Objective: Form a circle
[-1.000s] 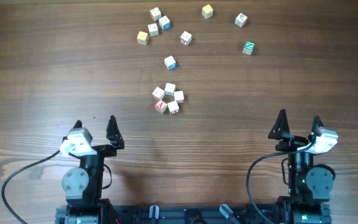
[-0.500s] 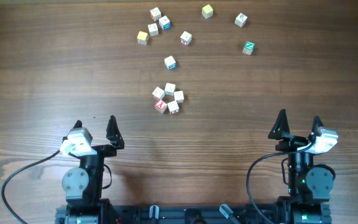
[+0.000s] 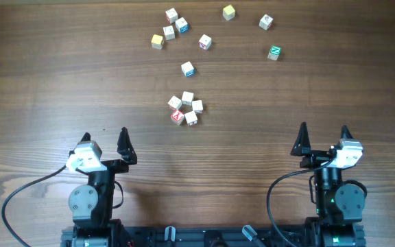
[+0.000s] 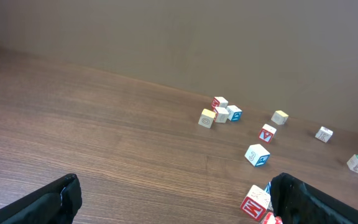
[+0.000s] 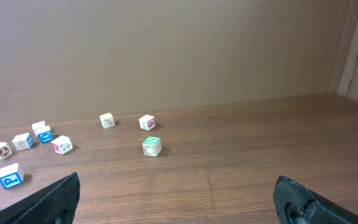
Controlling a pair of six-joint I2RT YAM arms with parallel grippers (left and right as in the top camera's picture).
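1. Left claw (image 3: 104, 135) and right claw (image 3: 323, 130) both stand released, grasping nothing.
2. The circle (image 3: 186, 109) sits ahead-right of the left claw, farther ahead-left of the right claw, open desk (image 3: 252, 137) between.

Loose cubes (image 3: 188, 68) lie scattered beyond the circle (image 3: 191, 117).

The circle (image 3: 186, 109) lies near the middle of the counter (image 3: 40, 82). A single cube (image 3: 188, 68) stands behind it. Farther back, a group of four cubes (image 3: 169, 32) lies to the left and the scattered cubes (image 3: 266, 22) to the right. The left tool (image 3: 104, 134) and right tool (image 3: 323, 127) are in front, well apart from the cubes.
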